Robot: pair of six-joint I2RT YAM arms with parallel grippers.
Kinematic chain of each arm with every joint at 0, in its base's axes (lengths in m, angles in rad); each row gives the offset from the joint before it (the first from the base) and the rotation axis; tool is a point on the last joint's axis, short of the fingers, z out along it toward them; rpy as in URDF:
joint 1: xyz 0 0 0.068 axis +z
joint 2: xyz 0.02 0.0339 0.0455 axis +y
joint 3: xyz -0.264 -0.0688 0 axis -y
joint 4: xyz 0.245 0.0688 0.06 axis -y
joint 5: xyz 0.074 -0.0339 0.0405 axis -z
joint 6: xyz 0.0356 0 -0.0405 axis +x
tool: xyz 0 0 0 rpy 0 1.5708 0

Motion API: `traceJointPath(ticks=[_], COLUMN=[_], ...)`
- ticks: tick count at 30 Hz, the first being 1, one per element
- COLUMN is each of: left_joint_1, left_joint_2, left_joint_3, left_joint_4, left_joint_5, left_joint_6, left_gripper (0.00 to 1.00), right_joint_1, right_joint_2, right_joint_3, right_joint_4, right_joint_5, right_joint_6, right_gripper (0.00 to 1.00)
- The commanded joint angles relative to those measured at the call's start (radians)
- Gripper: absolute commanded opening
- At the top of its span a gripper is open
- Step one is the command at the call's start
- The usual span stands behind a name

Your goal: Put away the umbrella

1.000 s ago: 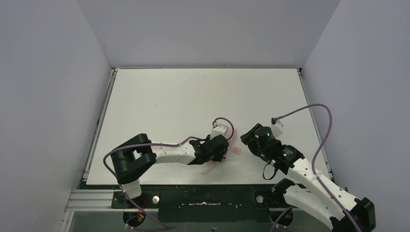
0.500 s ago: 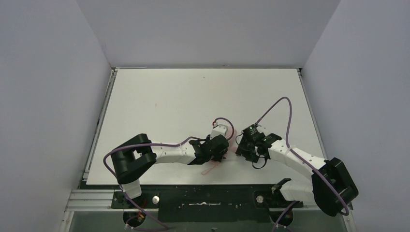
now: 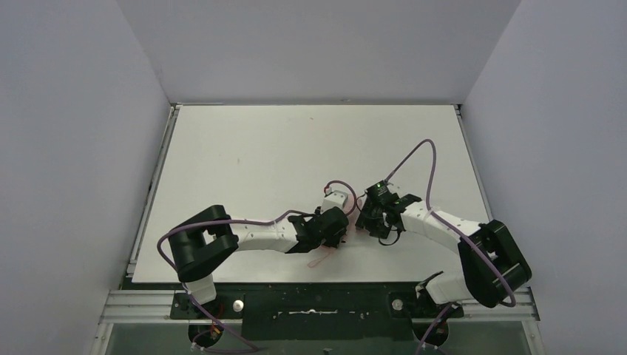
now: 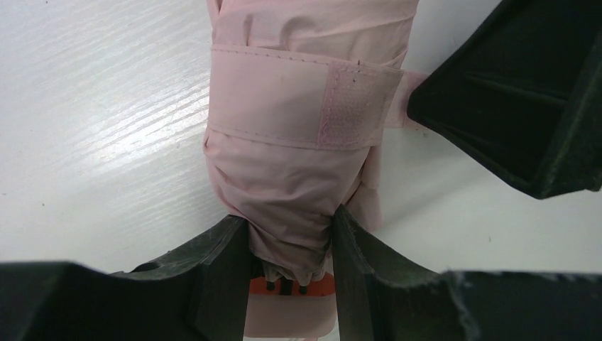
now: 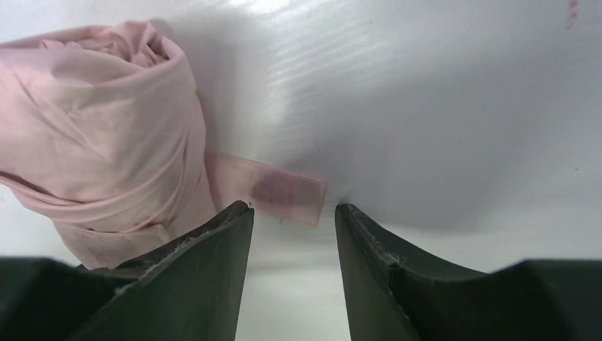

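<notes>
One white table carries the whole scene, and both arms reach in low over its near middle, wrists almost meeting. Between them lies the umbrella, rolled into a pale pink bundle flat on the surface, near the front edge.

The left gripper is clamped on the umbrella at its narrow end, the fabric pinched in between both fingers. The right gripper stands open and holds nothing. Its fingers hang just above the table, with the loose end of the strap lying just ahead of the gap between them.

From the left wrist view the strap already runs around the bundle, and its fastening patch faces up with the tail trailing off to the side. So the step in hand looks like securing that tail.

To do it well, the left grip should hold firm so the roll neither turns nor loosens. The right fingers need to come down around the tail's end, not the folds of the umbrella beside it. The tail lies flat on the table, so a shallow pinch at the very edge is likely to slip. Once it is caught, it should be pulled snug across the bundle and pressed squarely onto the patch.
</notes>
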Motion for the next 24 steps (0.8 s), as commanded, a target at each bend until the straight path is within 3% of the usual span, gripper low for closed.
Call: traceJointPath(ticks=[1,14,19,24], left_joint_1=[-0.025,-0.024,-0.025,-0.023], left_joint_2=[0.108,0.091,0.083,0.089], left_joint_3=[-0.091,-0.094,-0.099,-0.095], left_joint_4=[-0.213,-0.212,-0.210,-0.216], left_joint_5=[0.154,0.147,0.144,0.145], left_joint_6=[0.004,-0.007,-0.016,-0.017], left_gripper=[0.00,0.00,0.00,0.00], right_joint_1=[-0.010,-0.006,-0.005,-0.006], right_joint_2=[0.051,0.222,0.262,0.188], right_joint_3=[0.036,0.043,0.018,-0.038], right_joint_4=[0.036,-0.094,-0.079,-0.001], right_joint_5=[0.005,0.060,0.053,-0.010], right_joint_6=[-0.029,-0.105,-0.120,-0.099], right_gripper=[0.48,0.36,0.16,0.00])
